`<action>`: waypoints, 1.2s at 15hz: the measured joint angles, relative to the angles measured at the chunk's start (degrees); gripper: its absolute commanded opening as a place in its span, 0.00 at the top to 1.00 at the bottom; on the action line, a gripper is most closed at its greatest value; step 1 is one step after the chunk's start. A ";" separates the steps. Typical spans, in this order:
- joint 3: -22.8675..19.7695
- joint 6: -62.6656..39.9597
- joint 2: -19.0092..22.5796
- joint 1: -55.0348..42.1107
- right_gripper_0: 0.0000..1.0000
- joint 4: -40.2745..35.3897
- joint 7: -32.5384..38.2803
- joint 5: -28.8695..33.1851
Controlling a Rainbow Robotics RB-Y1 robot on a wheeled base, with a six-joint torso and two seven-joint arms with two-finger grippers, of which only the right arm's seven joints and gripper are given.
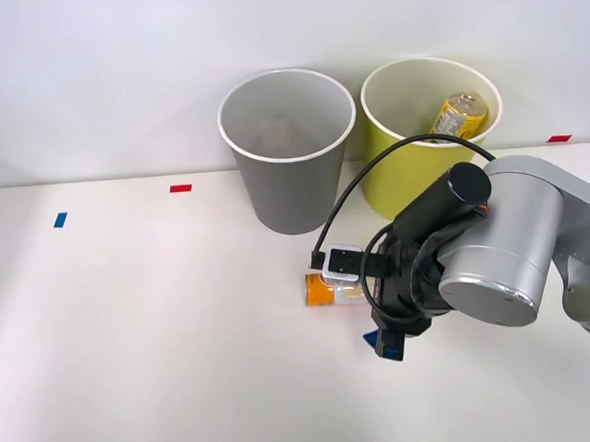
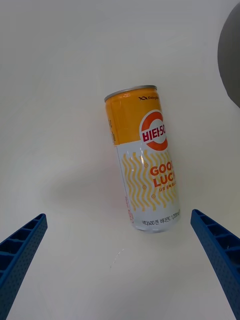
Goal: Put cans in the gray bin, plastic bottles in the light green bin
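The white table (image 1: 132, 341) spreads out in front of me, with small red and blue tape marks on it. The right arm (image 1: 517, 242) reaches in low over it. At the back stand the gray bin (image 1: 290, 171) and, just beside it, the light green bin (image 1: 413, 179), which holds a yellowish can (image 1: 459, 117). Another can (image 2: 142, 160) lies on its side on the table, near the gray bin's base. The right gripper (image 2: 120, 260) hovers over it, its blue fingers (image 2: 20, 250) spread wide, touching nothing.
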State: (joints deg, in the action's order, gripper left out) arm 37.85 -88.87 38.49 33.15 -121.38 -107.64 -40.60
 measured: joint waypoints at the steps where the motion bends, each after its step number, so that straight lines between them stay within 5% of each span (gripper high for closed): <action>1: 0.02 -0.10 -0.65 1.22 0.00 2.12 -0.24 -1.37; 18: 4.65 4.23 -13.22 12.34 0.00 28.95 -13.97 -3.57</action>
State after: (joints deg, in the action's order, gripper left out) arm 42.50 -84.64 25.26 45.49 -92.43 -121.61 -44.17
